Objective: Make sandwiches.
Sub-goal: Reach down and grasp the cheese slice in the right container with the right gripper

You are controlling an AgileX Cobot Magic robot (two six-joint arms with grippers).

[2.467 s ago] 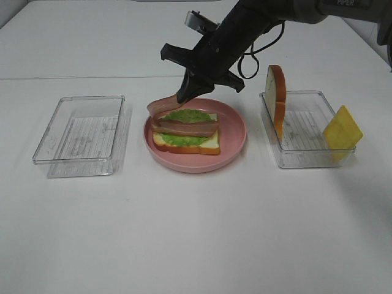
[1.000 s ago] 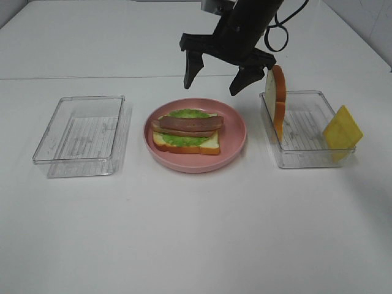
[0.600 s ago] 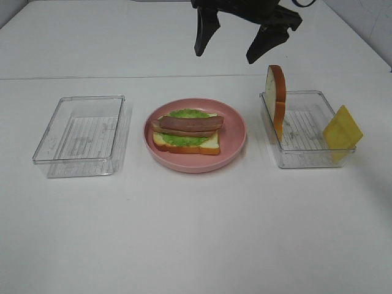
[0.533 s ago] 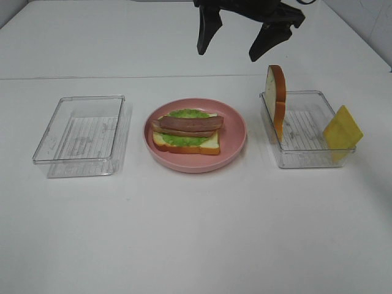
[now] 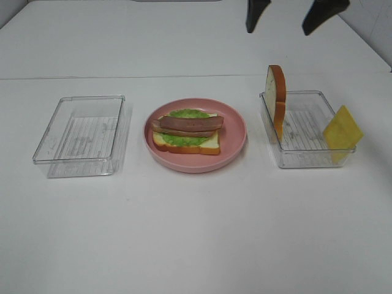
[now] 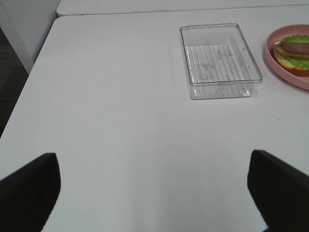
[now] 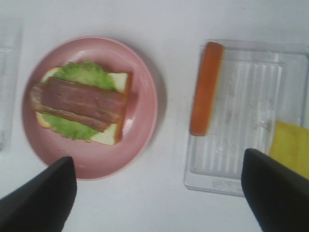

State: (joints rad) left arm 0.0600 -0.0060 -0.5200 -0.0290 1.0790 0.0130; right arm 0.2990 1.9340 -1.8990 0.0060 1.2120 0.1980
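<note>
The open sandwich [image 5: 187,131] lies on the pink plate [image 5: 236,138]: a bread slice, a green lettuce leaf and bacon strips on top. It also shows in the right wrist view [image 7: 79,104] and the left wrist view [image 6: 292,50]. A second bread slice [image 5: 277,98] stands on edge at the left wall of the right clear tray [image 5: 306,160]. A yellow cheese square [image 5: 342,130] leans at that tray's right end. My right gripper [image 5: 288,13] is open and empty, high above, between plate and tray. My left gripper [image 6: 154,193] is open and empty over bare table.
A clear tray [image 5: 82,131] with nothing in it sits left of the plate, and shows in the left wrist view [image 6: 219,89]. The table's left edge [image 6: 34,63] lies beyond it. In the right wrist view the bread slice [image 7: 205,89] and cheese [image 7: 291,147] sit in their tray.
My right gripper let go of the bacon on the lettuce, opened, then rose and moved right. The bacon now lies flat on the stack.
</note>
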